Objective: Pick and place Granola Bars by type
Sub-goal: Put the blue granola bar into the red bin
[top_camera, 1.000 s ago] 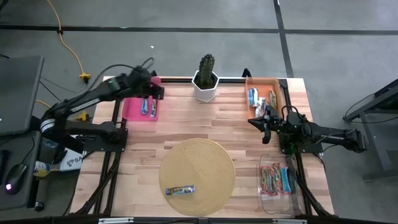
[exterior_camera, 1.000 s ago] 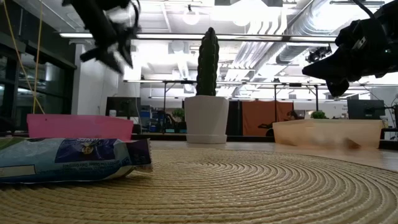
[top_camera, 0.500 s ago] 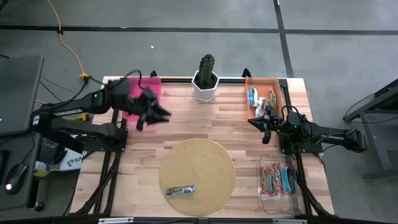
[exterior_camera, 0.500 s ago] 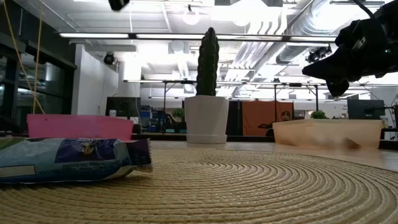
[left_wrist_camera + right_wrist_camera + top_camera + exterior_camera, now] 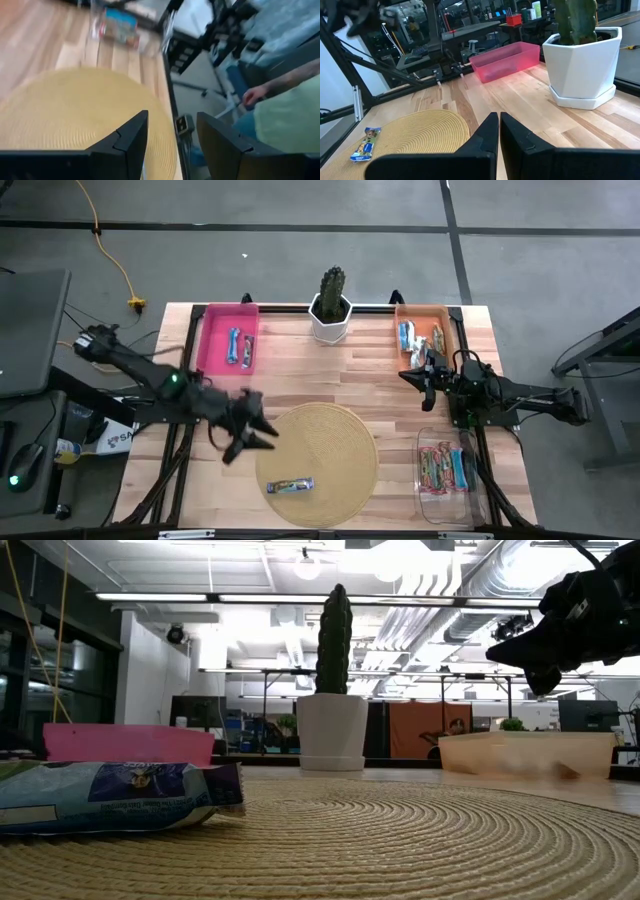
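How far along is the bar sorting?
Mostly done: bars already sit in the pink bin, the orange bin and the clear bin. In hand: nothing; the left gripper is open and empty at the woven mat's edge, the right gripper waits shut. Left: one blue-and-white bar on the mat.

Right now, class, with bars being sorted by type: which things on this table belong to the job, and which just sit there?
Belonging to the job:
- blue bar on the woven mat
- pink bin, orange bin, clear bin, bars inside
- left gripper, open
- right gripper, shut

Just sitting there:
- potted cactus
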{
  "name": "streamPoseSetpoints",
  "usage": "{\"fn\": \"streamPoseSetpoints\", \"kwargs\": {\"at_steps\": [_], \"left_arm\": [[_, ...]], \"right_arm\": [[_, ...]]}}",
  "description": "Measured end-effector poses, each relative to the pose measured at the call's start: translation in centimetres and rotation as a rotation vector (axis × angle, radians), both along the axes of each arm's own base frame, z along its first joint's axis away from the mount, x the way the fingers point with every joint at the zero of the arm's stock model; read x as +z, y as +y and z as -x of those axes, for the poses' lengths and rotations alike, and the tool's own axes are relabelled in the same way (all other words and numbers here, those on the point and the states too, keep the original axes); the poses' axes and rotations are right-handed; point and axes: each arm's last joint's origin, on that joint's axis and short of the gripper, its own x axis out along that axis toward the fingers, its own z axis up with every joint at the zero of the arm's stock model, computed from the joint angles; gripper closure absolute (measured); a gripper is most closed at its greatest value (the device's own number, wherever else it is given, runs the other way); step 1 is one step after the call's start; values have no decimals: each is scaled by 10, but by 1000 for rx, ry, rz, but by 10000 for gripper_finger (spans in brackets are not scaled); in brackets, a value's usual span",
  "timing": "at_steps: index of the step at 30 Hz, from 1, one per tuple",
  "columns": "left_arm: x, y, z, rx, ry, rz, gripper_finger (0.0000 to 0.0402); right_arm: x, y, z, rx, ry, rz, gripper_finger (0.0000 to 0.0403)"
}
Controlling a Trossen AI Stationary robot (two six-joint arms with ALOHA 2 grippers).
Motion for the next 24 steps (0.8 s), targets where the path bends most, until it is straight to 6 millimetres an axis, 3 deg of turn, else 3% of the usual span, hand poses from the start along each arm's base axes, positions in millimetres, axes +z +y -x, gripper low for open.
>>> {"fn": "streamPoseSetpoints", "kwargs": {"at_steps": [10,24], "left_arm": [[-61,-67,-7,71,247,-147,236],[-125,-99,-33,-15,428,-217,230]], "right_arm": [[0,0,0,0,-1,0,402],[0,0,0,0,-1,0,402]]}}
